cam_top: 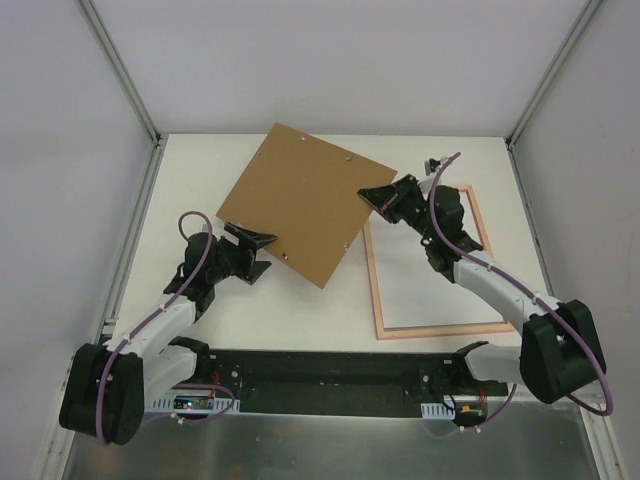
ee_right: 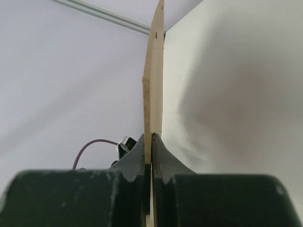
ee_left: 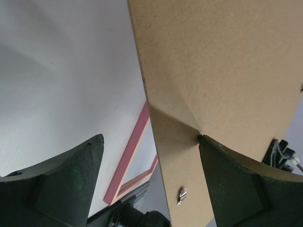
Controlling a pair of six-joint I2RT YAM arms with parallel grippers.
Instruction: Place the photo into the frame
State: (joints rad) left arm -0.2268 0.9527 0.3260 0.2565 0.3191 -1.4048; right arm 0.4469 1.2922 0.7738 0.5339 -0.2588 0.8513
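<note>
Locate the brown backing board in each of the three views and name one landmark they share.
Top external: backing board upper centre, tilted.
Left wrist: fills the upper right.
Right wrist: edge-on, thin upright strip at centre, pinched by the right fingers.
Landmark: pink frame, lower centre in left wrist too; absent from right wrist.

The backing board (cam_top: pixel 300 200) sits just left of the frame (cam_top: pixel 440 330), at its far corner. The frame lies on the table's (cam_top: pixel 300 305) right side.
</note>
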